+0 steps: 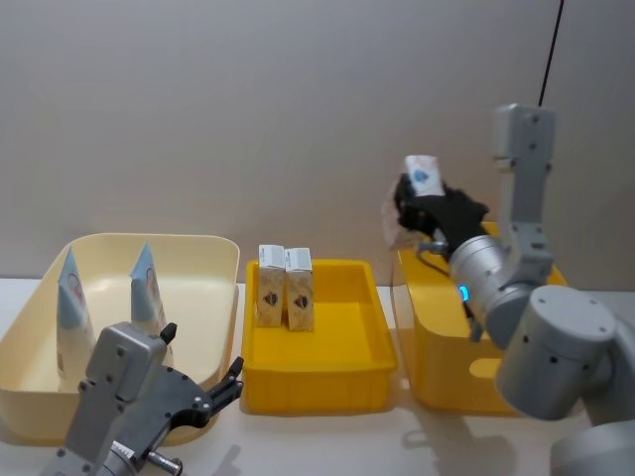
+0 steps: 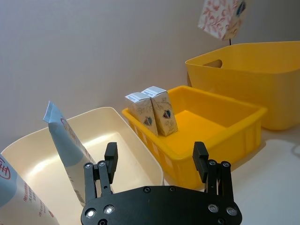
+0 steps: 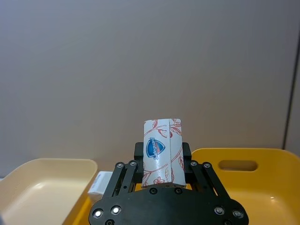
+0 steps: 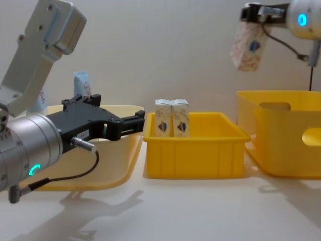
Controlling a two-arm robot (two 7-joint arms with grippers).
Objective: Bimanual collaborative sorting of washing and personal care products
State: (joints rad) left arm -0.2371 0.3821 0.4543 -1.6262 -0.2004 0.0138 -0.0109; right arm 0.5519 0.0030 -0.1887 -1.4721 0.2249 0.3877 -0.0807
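My right gripper (image 1: 421, 203) is shut on a white carton (image 1: 424, 176) with red print and a blue shield, held high above the left edge of the tall yellow bin (image 1: 437, 337). The right wrist view shows this carton (image 3: 162, 152) upright between the fingers. Two more cartons (image 1: 285, 287) stand side by side at the back left of the yellow tray (image 1: 327, 382). In the cream bin (image 1: 198, 260), two white tubes (image 1: 71, 297) (image 1: 147, 288) stand with their pale blue ends up. My left gripper (image 1: 216, 393) hangs open and holds nothing, at the cream bin's front right corner.
The three containers stand in a row on a pale table: cream bin (image 4: 120, 150) at the left, yellow tray (image 4: 195, 150) in the middle, tall yellow bin (image 4: 286, 140) with handle slots at the right. A plain wall rises close behind them. Bare table lies in front.
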